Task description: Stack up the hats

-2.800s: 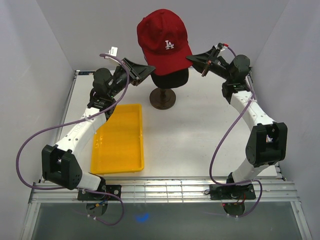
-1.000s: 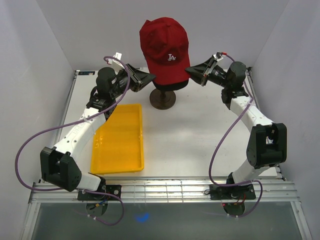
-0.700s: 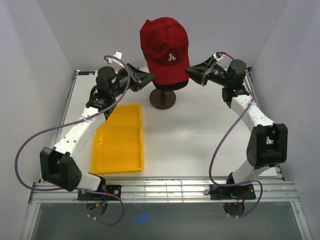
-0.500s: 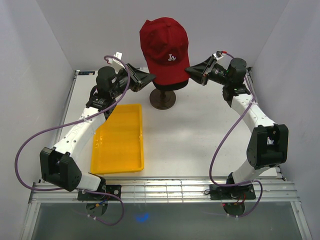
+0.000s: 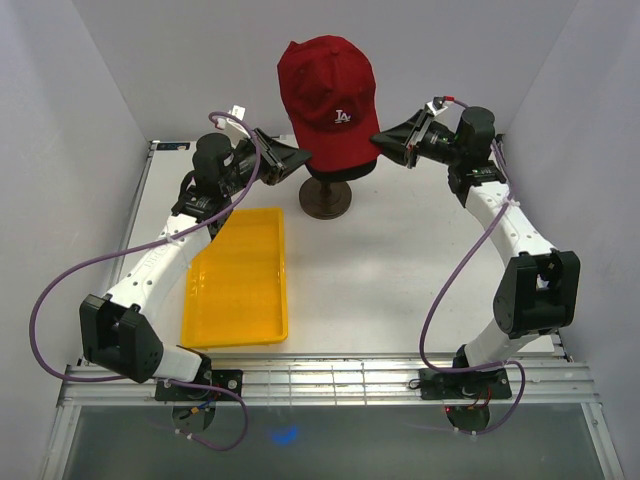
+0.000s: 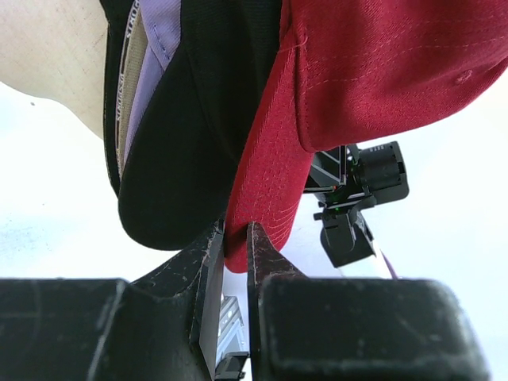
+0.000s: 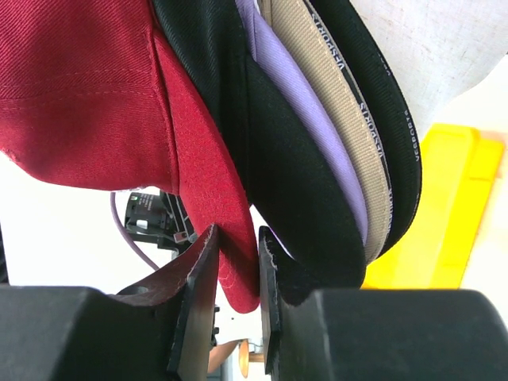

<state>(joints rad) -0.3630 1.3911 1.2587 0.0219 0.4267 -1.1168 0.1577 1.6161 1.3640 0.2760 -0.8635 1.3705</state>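
Note:
A dark red hat [image 5: 328,92] with a white LA logo tops the stack of hats on the mannequin head. My left gripper [image 5: 303,158] is shut on its brim [image 6: 266,198] from the left, and my right gripper [image 5: 380,140] is shut on the brim [image 7: 210,198] from the right. Directly under the red brim lies a black hat [image 6: 190,143] [image 7: 294,198], then a lavender hat [image 7: 305,111], a tan hat [image 7: 341,119] and another black hat [image 7: 385,103]. From above only a black edge [image 5: 340,171] shows under the red hat.
The cream mannequin head [image 7: 444,48] stands on a dark round stand [image 5: 325,198] at the back middle of the table. A yellow tray [image 5: 240,280] lies front left of it. White walls close in the back and both sides.
The red hat has come down and squared up over the stack since the earliest frame. In the last second the right wrist has risen slightly; the left arm has held still.

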